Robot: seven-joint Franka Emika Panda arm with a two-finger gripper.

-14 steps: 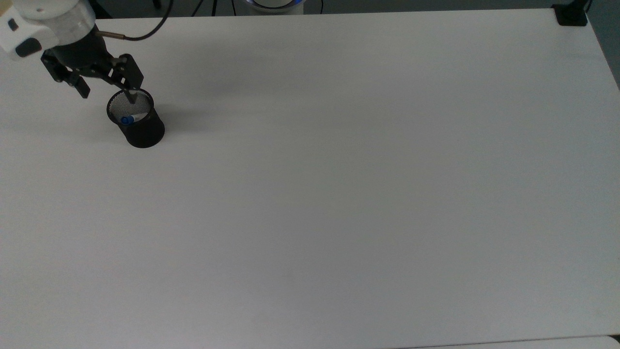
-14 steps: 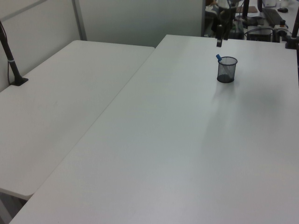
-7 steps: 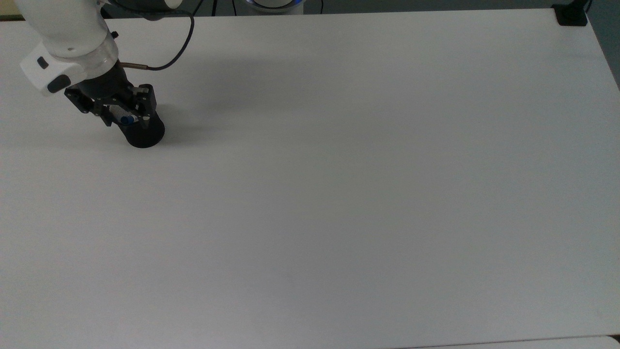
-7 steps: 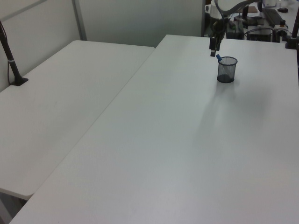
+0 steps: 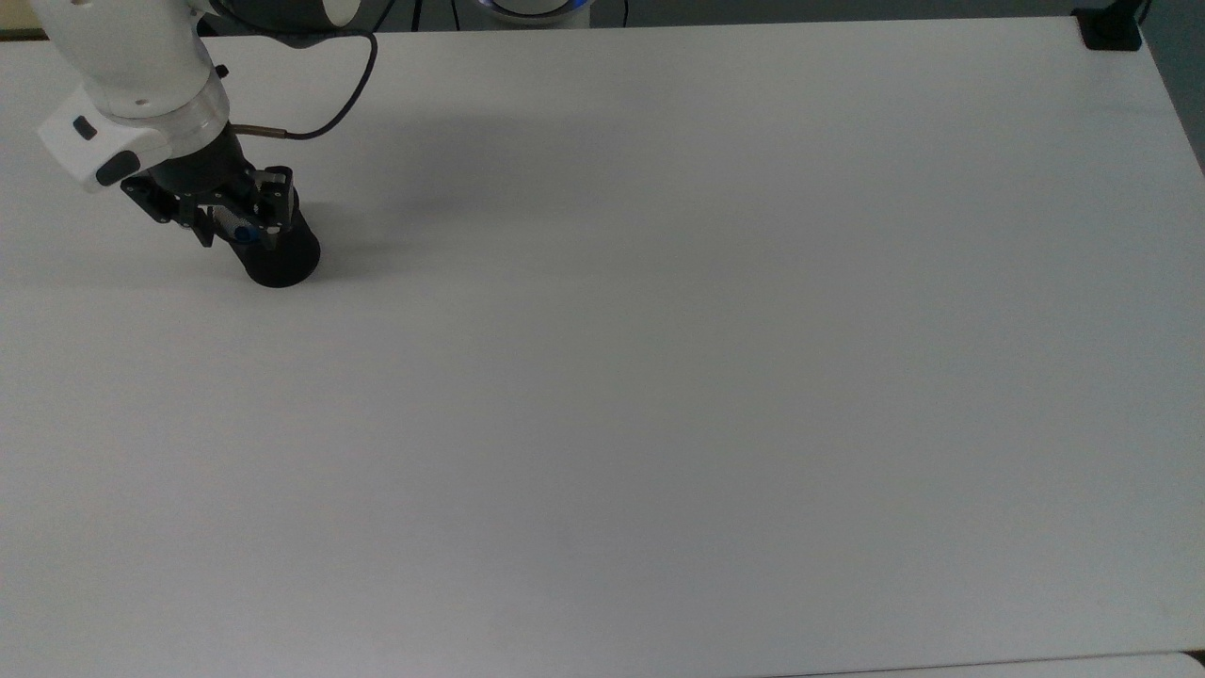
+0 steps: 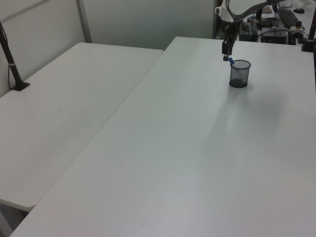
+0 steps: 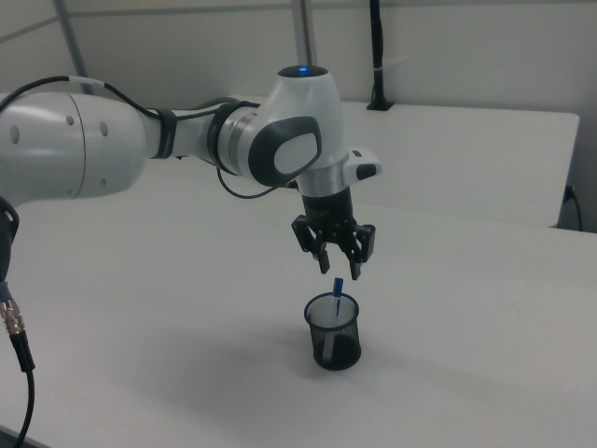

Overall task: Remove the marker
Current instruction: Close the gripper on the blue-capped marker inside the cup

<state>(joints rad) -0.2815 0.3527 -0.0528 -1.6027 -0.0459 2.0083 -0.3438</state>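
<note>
Right view: our gripper (image 7: 339, 271) hangs spread just above the marker (image 7: 338, 288), seemingly lined up because the cup (image 7: 334, 333) near the tabletop's (image 7: 485, 355) edge props it upright.

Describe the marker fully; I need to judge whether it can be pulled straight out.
The marker is slim, with a white barrel and a blue cap on top. It stands in the black mesh cup, leaning on the rim, its cap poking above it. The hand hangs just over the cap with fingers spread, apparently not gripping it. Its lower part is hidden inside the cup.
</note>
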